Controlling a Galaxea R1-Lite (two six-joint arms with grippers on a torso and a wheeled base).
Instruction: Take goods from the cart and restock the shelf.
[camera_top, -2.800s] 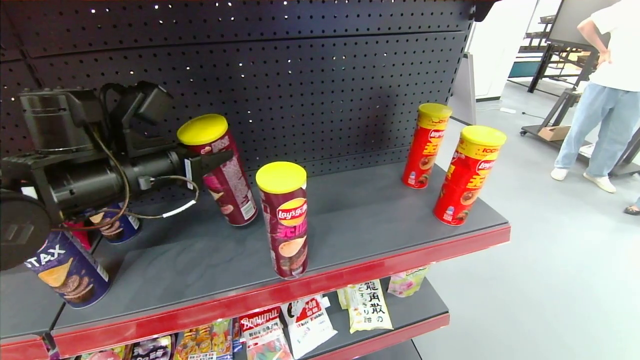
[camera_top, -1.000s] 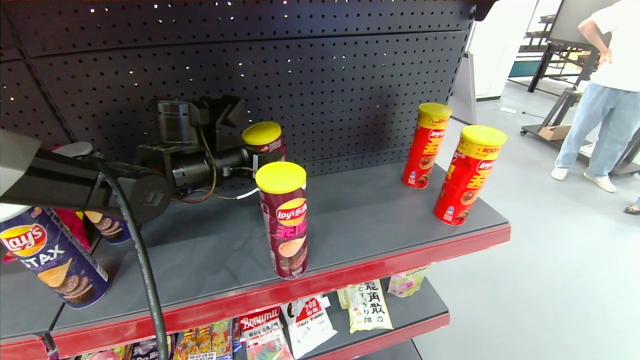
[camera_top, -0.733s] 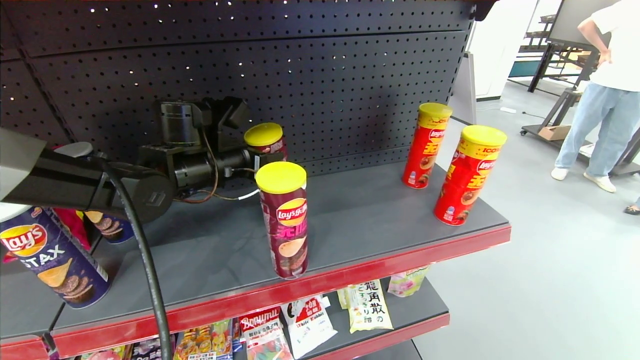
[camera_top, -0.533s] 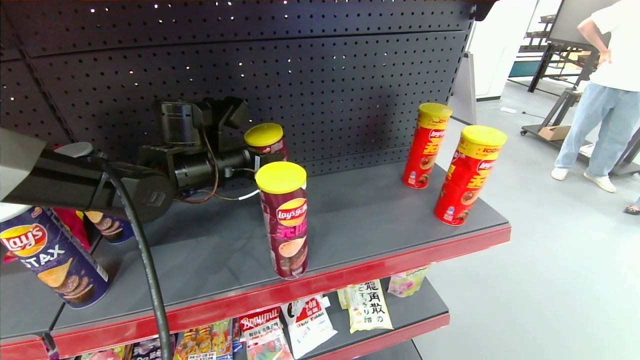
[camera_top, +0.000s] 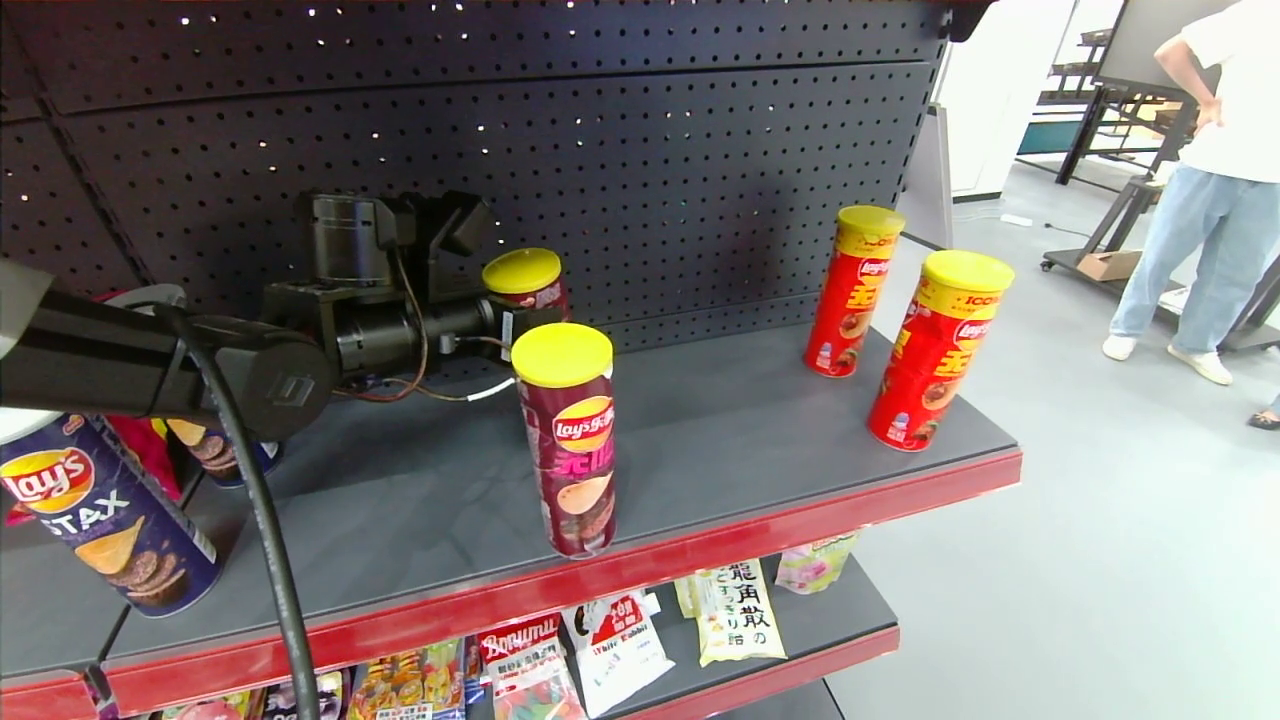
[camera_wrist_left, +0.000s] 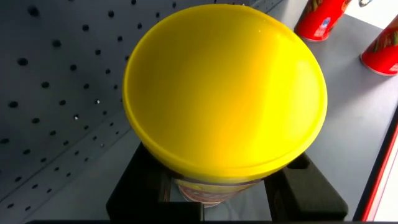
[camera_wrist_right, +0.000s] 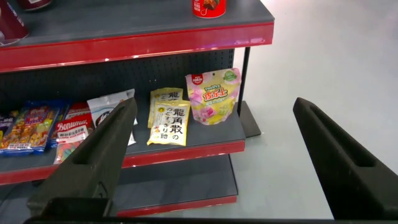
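The dark grey metal shelf (camera_top: 760, 440), with its red front lip and black pegboard back, carried everything. The left gripper (camera_top: 522, 320) was at the rear beside the pegboard, its fingers clamped either side of a maroon cylindrical crisp can (camera_top: 523, 275) with a yellow plastic lid (upright, its base hidden). Just in front of that gripper, toward the lip, stood a second maroon yellow-lidded can (camera_top: 575, 440). Well to its right stood a red yellow-lidded can (camera_top: 852, 290) and another red can (camera_top: 935, 350) nearer the lip. Back along its arm stood a dark blue can (camera_top: 110, 530). The right gripper (camera_wrist_right: 214, 106) hung spread wide, holding nothing, facing flat snack packets (camera_wrist_right: 171, 121) on a lower shelf.
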